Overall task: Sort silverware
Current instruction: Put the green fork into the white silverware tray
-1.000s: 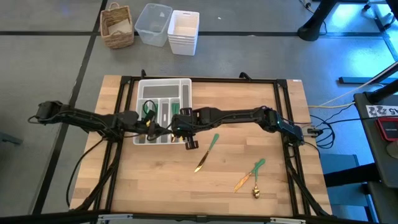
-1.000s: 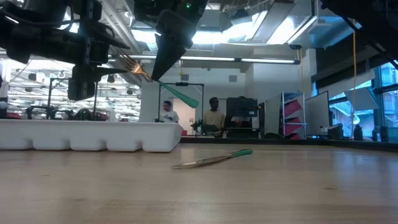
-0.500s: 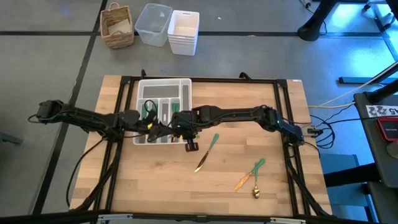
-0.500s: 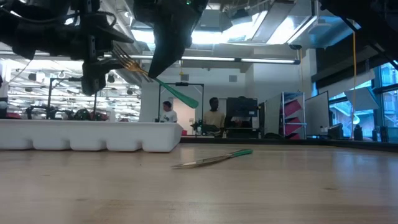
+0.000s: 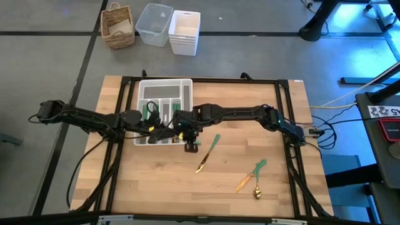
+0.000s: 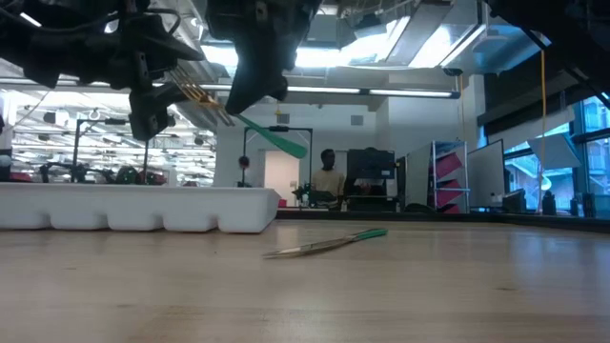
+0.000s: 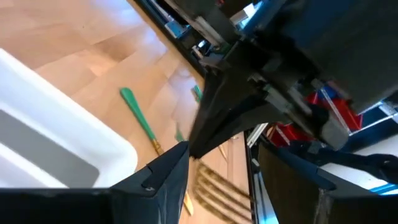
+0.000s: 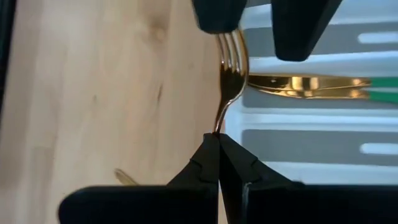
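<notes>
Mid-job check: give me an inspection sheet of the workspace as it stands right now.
Surface: wooden table, black frame around it.
Job's things: fork held in the air over the tray's edge; three pieces loose on the table; more in the white tray.
Clutter: nothing seen.
Grippers: right tool shut on the fork's neck; left tool open, its fingers either side of the tines.
Cables: leads along both arms; a yellow one off the table's right side.
Surroundings: basket and plastic bins on the floor; a person far behind.
</notes>
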`<control>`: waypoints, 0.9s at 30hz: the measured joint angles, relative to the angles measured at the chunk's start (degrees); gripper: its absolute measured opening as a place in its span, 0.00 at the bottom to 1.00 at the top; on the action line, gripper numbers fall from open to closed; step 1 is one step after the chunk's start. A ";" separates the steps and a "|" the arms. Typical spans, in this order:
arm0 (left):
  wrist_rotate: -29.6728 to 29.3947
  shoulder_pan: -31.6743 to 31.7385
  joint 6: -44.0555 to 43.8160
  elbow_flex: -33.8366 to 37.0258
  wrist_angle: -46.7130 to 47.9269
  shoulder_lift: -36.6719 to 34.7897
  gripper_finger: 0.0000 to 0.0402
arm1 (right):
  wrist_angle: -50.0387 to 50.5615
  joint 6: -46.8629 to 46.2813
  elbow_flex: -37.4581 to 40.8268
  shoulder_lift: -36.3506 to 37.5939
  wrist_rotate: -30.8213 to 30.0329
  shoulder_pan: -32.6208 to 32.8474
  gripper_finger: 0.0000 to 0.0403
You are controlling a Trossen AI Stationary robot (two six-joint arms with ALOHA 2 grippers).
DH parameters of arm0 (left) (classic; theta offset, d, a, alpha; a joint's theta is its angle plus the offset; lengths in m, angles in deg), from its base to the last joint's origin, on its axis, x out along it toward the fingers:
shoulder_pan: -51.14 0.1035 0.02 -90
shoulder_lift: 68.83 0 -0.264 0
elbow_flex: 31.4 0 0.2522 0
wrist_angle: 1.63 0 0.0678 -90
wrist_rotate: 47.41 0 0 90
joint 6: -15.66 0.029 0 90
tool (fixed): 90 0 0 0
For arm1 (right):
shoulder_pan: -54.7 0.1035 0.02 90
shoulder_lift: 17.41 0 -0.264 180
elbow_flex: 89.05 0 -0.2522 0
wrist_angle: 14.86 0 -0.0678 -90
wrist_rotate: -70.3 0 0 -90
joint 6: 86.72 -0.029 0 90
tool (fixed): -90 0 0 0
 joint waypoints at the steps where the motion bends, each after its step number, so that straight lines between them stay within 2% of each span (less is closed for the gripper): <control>1: 0.08 0.00 0.01 0.00 0.47 0.00 0.46 | 0.02 -0.82 0.00 -0.02 0.43 0.02 0.00; 12: 0.73 -1.62 1.20 0.00 2.35 -0.07 0.46 | 1.65 -13.46 0.00 0.00 1.43 0.02 0.00; 19: -1.52 -2.32 1.76 0.00 5.29 -0.04 0.46 | 0.26 -14.04 0.00 0.00 5.08 0.04 0.00; 24: -1.71 -2.34 3.23 0.00 5.36 -0.04 0.46 | -0.39 -14.04 0.00 0.02 5.30 0.11 0.00; 27: -1.88 -2.34 4.07 0.00 5.44 0.00 0.43 | -0.37 -14.04 0.00 0.02 5.30 0.11 0.00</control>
